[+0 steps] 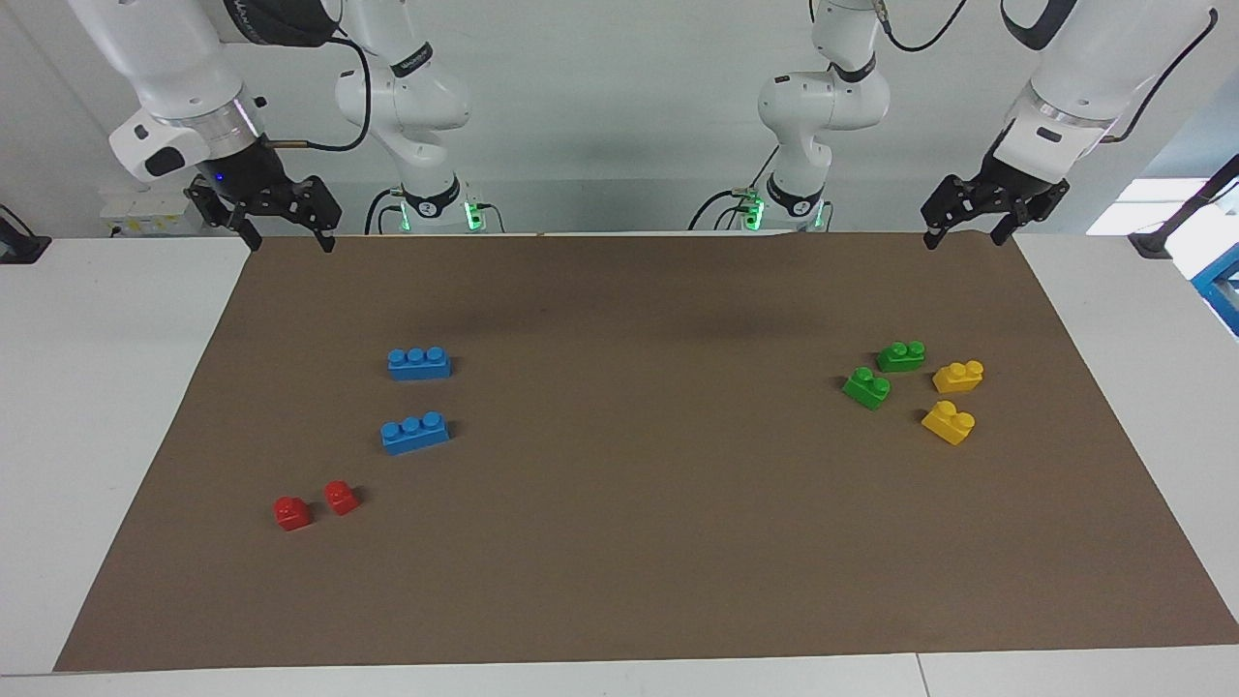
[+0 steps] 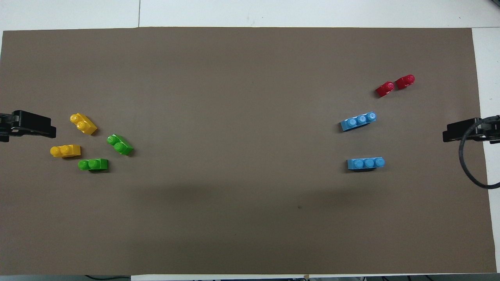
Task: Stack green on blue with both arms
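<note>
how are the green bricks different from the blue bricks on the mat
The green bricks are short with two studs each; the blue bricks are long with three studs in a row. The green bricks lie toward the left arm's end of the table beside the yellow bricks; the blue bricks lie toward the right arm's end near the red bricks. Both come as pairs, lying loose on the brown mat, unstacked.

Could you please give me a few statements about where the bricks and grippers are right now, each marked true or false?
1. Both green bricks lie at the left arm's end of the table. True.
2. A green brick already sits on a blue brick. False: no brick is stacked, and both blue bricks are bare.
3. The left gripper holds a yellow brick. False: it hangs open and empty, and both yellow bricks lie on the brown mat.
4. The right gripper is open and empty. True.
5. The red bricks lie farther from the robots than the blue ones. True.
</note>
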Motion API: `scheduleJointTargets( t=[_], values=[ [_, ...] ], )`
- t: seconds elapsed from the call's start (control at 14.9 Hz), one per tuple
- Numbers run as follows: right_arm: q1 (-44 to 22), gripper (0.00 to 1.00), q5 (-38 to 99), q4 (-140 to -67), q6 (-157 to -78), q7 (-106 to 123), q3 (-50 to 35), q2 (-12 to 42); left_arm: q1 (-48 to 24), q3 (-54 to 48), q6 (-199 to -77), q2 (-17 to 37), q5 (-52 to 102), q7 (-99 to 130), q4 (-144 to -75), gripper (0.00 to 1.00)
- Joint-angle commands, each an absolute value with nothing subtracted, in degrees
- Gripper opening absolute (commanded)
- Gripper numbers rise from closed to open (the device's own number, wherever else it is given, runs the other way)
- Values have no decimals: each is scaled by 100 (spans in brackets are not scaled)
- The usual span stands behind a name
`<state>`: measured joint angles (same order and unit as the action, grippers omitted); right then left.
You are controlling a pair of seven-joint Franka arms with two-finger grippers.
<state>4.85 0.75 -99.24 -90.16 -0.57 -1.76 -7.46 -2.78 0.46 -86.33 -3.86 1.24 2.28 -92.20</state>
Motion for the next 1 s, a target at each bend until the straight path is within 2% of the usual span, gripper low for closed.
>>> scheduleJointTargets(
  t=[0.0,0.94],
  values=[
    [554,100,-53,-10090,-9149,175,-220,-870,-360,97,-8587,-457,176,220,-9229,100],
    [589,100,-27,-10143,-9132,290,-228,-1037,-360,105,-8657,-545,167,290,-9395,100]
  ],
)
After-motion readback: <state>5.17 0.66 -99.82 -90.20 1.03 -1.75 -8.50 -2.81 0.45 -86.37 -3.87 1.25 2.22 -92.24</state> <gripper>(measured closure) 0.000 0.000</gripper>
